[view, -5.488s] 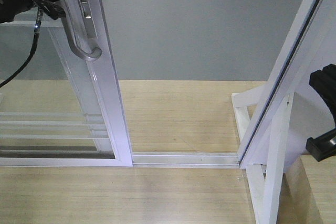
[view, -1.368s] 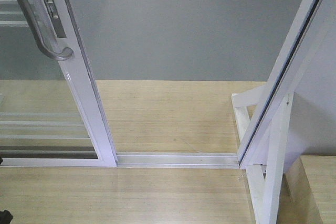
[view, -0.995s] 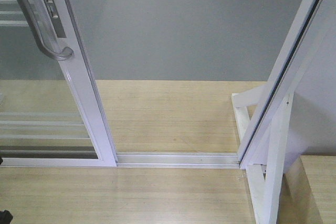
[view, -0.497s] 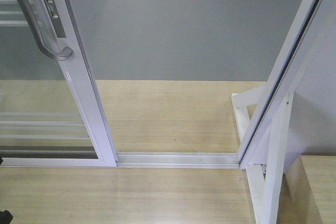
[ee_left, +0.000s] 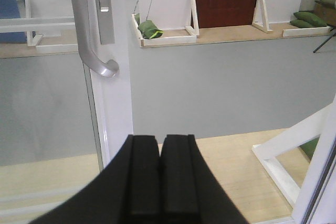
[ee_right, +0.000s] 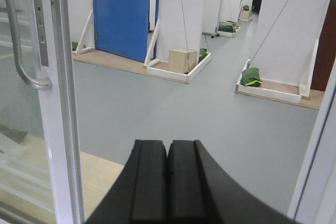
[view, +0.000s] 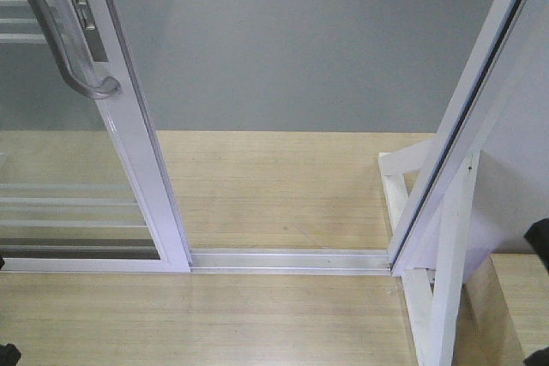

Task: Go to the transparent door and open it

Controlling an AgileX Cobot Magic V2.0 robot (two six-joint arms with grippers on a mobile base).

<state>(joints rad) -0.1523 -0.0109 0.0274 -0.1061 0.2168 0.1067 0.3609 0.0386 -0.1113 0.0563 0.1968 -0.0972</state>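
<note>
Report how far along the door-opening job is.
Done, it seems: the transparent door stands slid to the left, leaving a wide gap over the floor track. In hand: nothing; the left gripper and right gripper are both shut on nothing, clear of the handle. Left: apparently nothing, unless a wider opening is wanted.

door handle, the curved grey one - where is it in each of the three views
Front-facing: handle, top left corner, on the sliding door's stile.
Left wrist: handle, upper left, above the shut left gripper.
Right wrist: handle, far left edge.
Shared landmark: the white door stile that carries it.
</note>
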